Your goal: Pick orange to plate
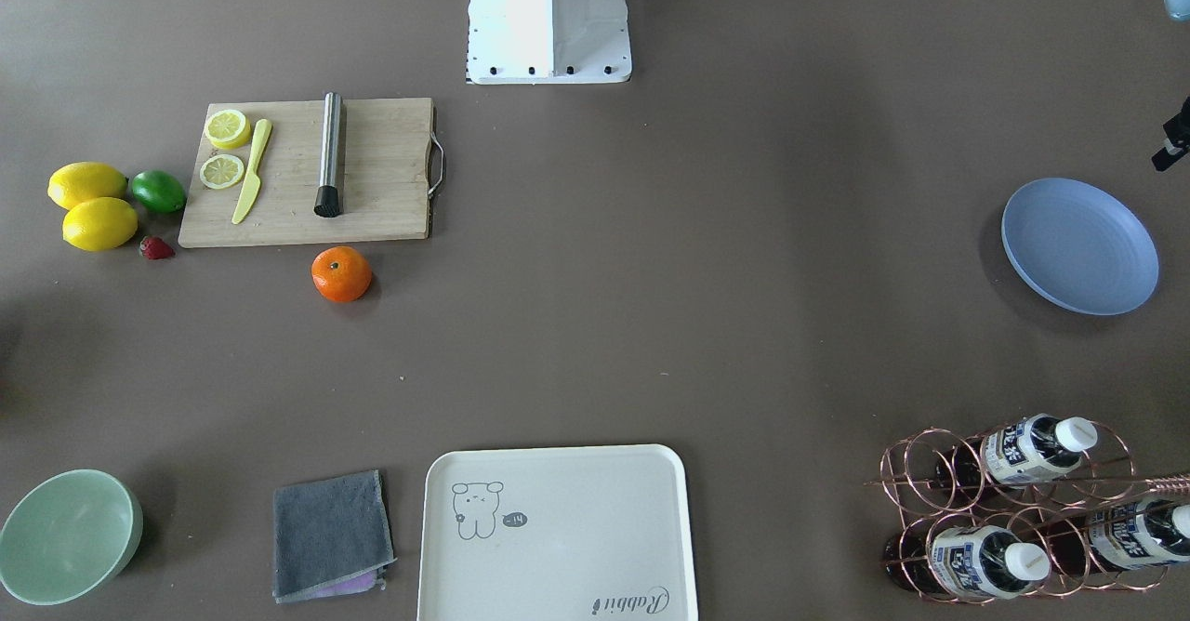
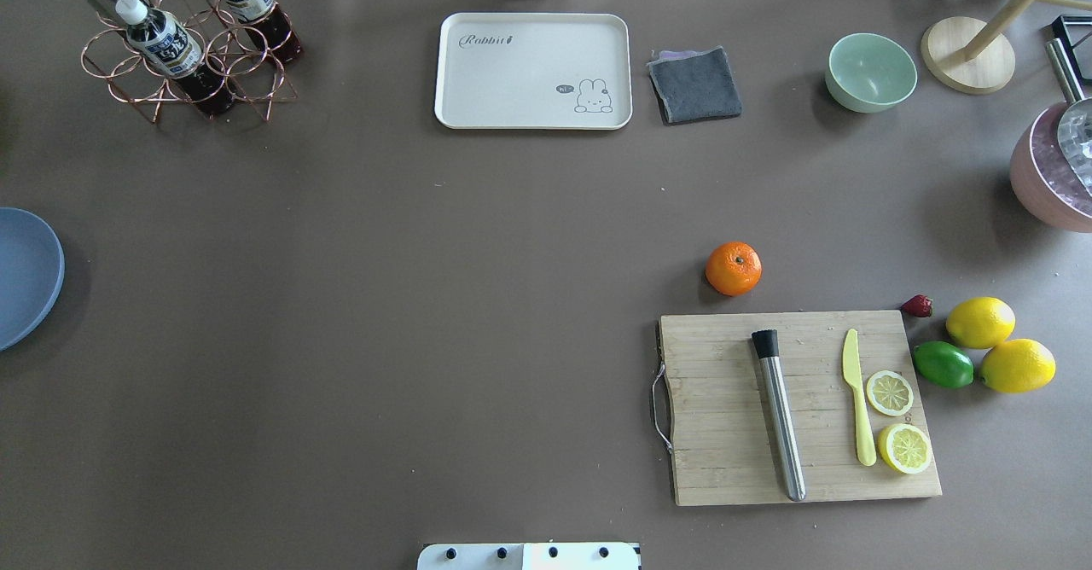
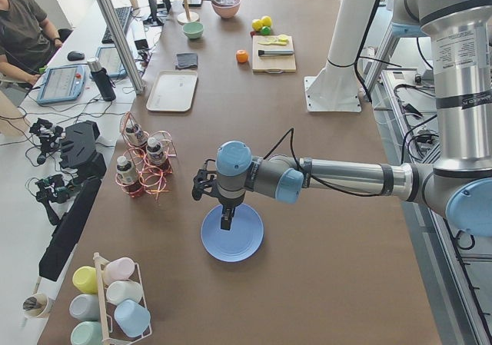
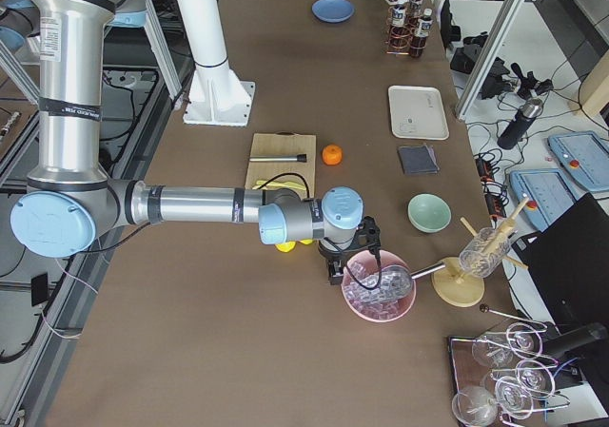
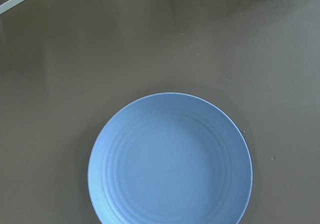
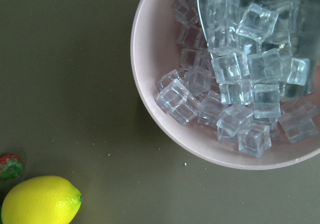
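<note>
The orange (image 2: 734, 268) sits on the brown table just beyond the cutting board's far edge, also visible in the front-facing view (image 1: 341, 274). The pale blue plate (image 1: 1078, 245) lies empty at the table's far left end and fills the left wrist view (image 5: 170, 159). My left gripper (image 3: 224, 222) hangs over the plate (image 3: 232, 233); I cannot tell whether it is open or shut. At the opposite end, my right gripper (image 4: 335, 275) hovers beside the pink bowl of ice, well away from the orange (image 4: 331, 154); its state cannot be told either.
A wooden cutting board (image 2: 802, 408) holds a steel muddler, a yellow knife and lemon slices. Lemons (image 2: 981, 322), a lime (image 2: 943, 363) and a strawberry lie to its right. A cream tray (image 2: 533, 71), grey cloth, mint bowl (image 2: 870, 72), bottle rack (image 2: 183, 41) and pink ice bowl (image 6: 165, 109) line the edges.
</note>
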